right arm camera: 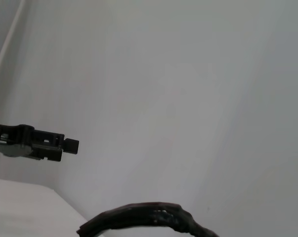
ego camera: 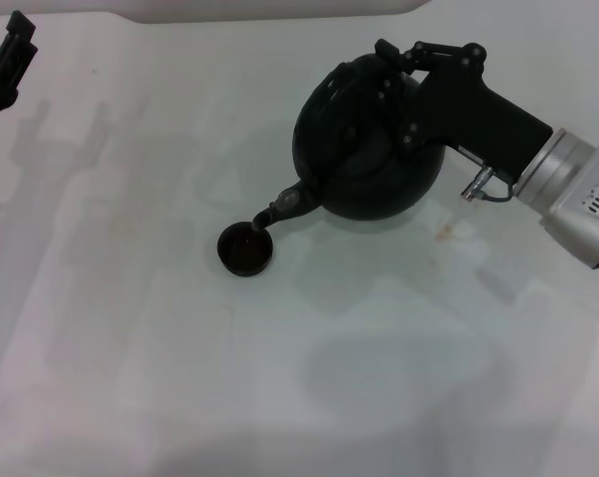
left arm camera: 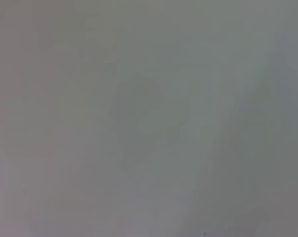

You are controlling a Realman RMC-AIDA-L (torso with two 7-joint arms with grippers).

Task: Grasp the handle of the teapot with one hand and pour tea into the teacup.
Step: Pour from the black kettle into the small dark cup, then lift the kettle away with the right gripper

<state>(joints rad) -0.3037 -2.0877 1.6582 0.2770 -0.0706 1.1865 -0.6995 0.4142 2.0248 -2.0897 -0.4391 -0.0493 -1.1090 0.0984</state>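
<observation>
The right hand [ego camera: 403, 79] has closed on the handle [ego camera: 378, 75] of the teapot [ego camera: 364, 149], reaching in from the right side of the table [ego camera: 130, 328] and holding the round black pot tipped toward the left. Its short spout [ego camera: 279, 211] points down and left, the tip sitting just over the rim of the teacup [ego camera: 244, 248], which stands on the pale table near the scene's middle, left of and nearer than the pot. The cup is dark inside, and whether any tea is running into it cannot be made out from here. A faint reddish mark [ego camera: 446, 234] lies on the table to the right of the teapot, beneath the arm. The right wrist view catches a curved stretch of the ribbed black handle [right arm camera: 149, 219] at its edge, with the left hand [right arm camera: 72, 145] farther off. That left hand [ego camera: 16, 50] is parked at the far left edge of the table, well apart from the pot and cup; I cannot tell how far it is open.
</observation>
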